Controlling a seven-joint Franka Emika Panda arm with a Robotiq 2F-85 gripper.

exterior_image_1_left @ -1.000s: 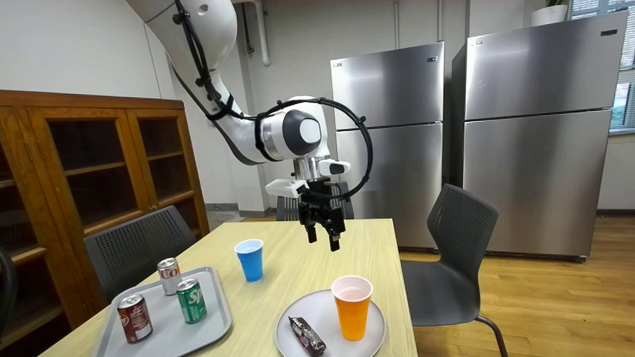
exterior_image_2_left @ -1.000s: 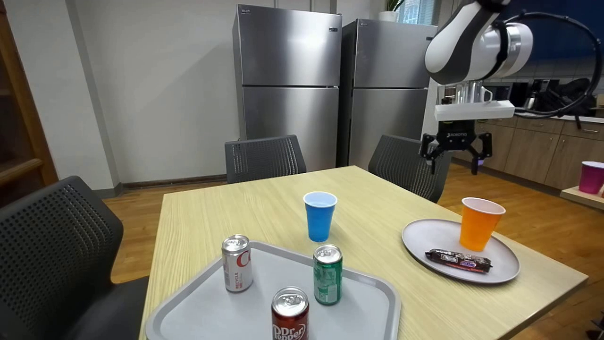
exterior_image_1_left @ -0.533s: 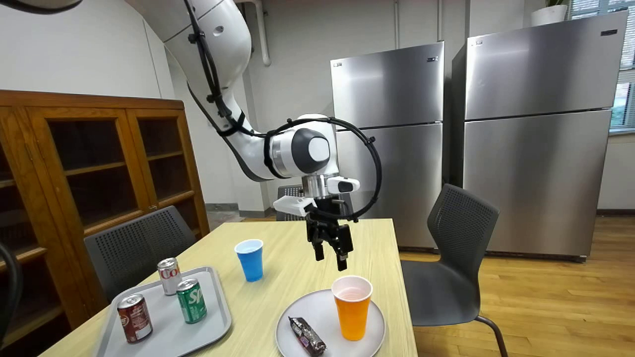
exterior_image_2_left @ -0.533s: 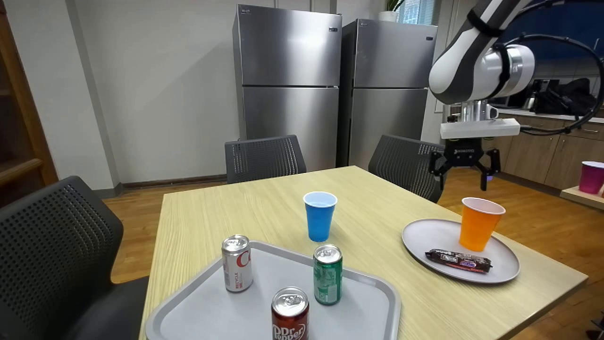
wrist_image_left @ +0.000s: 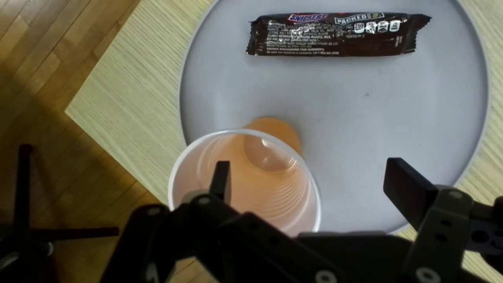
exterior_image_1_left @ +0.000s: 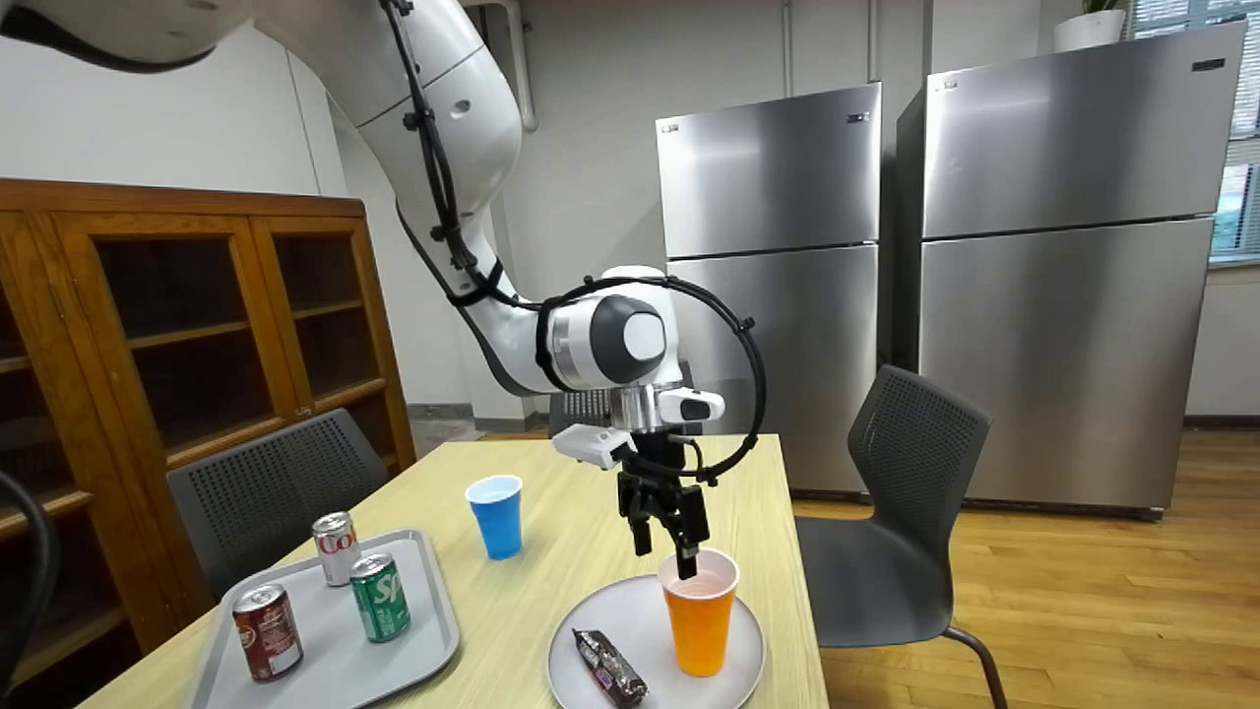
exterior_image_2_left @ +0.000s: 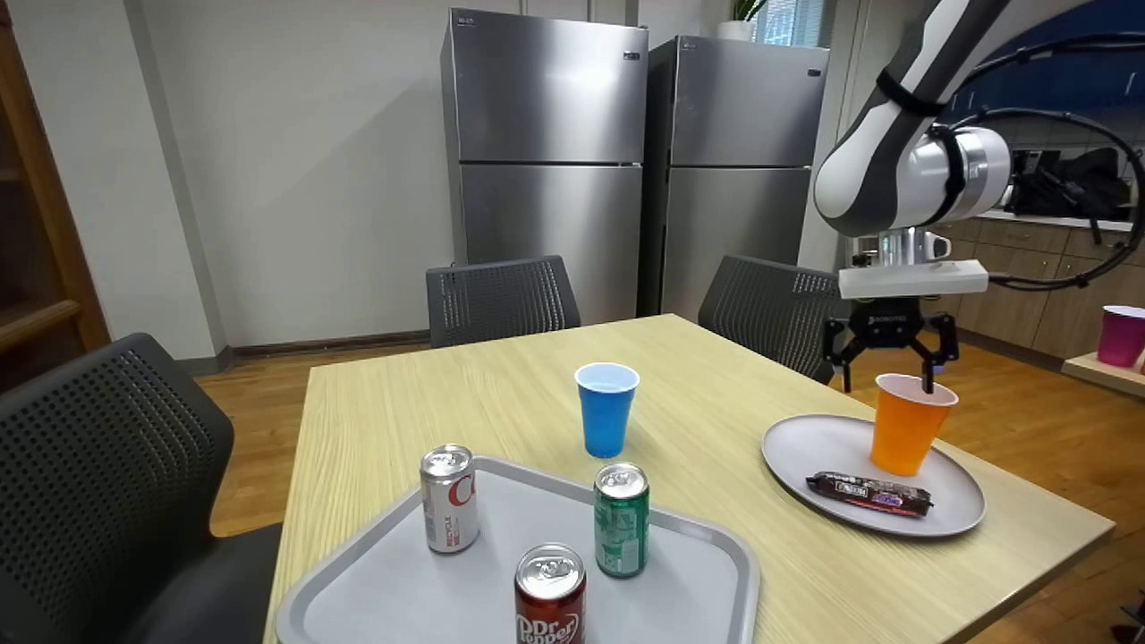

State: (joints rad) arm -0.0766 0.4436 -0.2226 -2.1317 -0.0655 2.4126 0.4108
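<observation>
2 stainless fridges at back, w/ a light wood table in front. On it, gray tray & round gray plate, set apart. My gripper hangs over plate, pointing down. Orange cup is upright on plate, directly below, nr table corner. Blue cup upright, nr tray. On tray, standing: silver can, green can, dk red can. Snickers bar lies flat on plate, clear of cup. Fingers wide apart: 1 at cup's mouth, other outside rim; can't tell if 1st dips in or touches.
</observation>
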